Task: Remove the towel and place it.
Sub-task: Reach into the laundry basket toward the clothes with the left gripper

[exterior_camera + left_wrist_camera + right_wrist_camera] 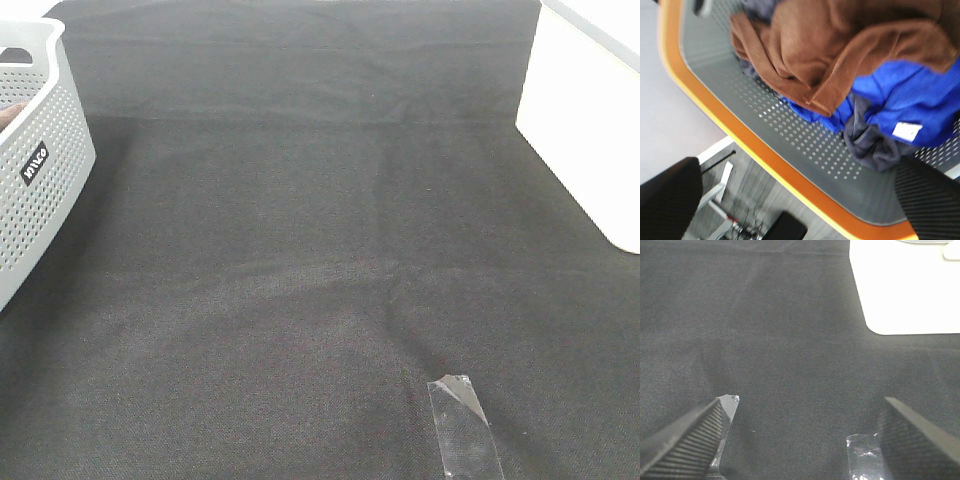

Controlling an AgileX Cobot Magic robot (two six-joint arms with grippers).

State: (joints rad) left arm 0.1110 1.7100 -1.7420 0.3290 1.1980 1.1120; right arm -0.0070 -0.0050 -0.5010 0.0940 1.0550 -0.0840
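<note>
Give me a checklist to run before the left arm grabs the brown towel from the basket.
1. Left gripper open, nothing between its fingers: ok.
2. Towel on top of the pile in the basket: ok.
3. Towel free of the blue cloth and grey cloth beneath it: cannot tell.
4. Right gripper open, empty, above the black table covering: ok.
5. Covering free of clutter: not ok, a tape strip lies on it.
</note>
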